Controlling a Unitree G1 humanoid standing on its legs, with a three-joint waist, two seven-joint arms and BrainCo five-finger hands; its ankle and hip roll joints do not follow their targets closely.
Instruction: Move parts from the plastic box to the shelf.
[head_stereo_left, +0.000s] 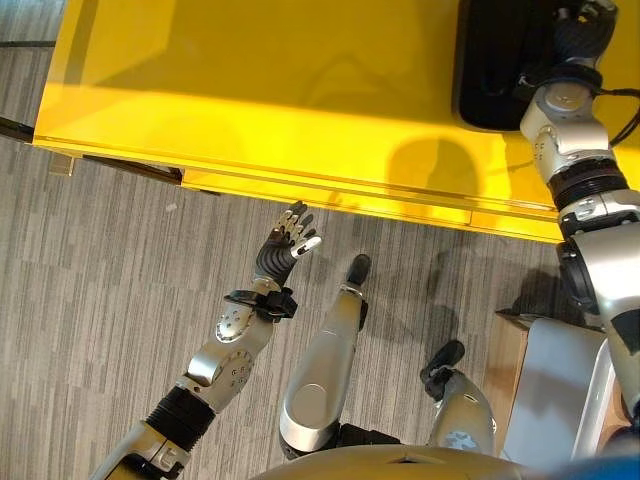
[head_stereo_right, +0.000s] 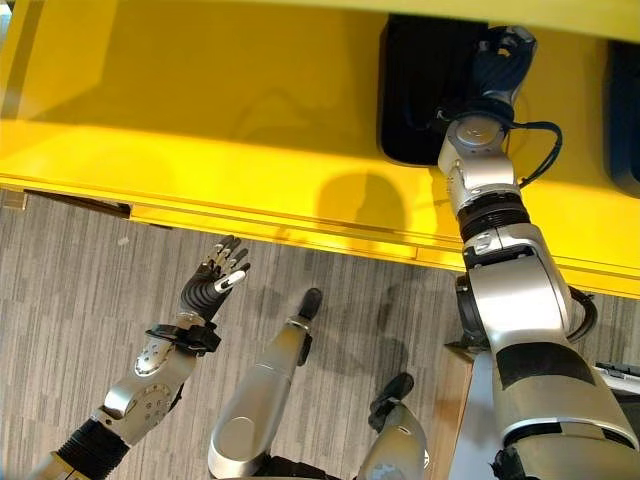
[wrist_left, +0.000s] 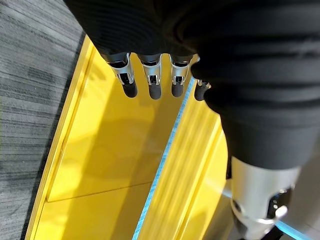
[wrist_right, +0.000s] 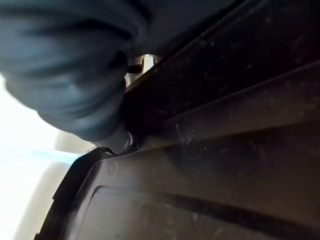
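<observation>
**Right hand holding the black box**

While the yellow shelf (head_stereo_left: 250, 90) is spanning the scene, the black plastic box (head_stereo_right: 420, 90) is sitting on it; my right hand (head_stereo_right: 497, 55) is gripping the box. My left hand (head_stereo_left: 285, 243) is hovering over grey floor (head_stereo_left: 110, 260), fingers relaxed, holding nothing.

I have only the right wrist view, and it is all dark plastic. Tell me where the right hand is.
Observer: The right hand is at the far end of a black plastic piece that lies on the yellow shelf.
Operator: Now report the left hand.
Observer: The left hand is open, fingers straight, holding nothing, over the grey floor in front of the shelf's edge.
Operator: Name anything else on the shelf.
Observer: A second dark thing lies to the right of the black piece, cut by the picture's edge.
</observation>
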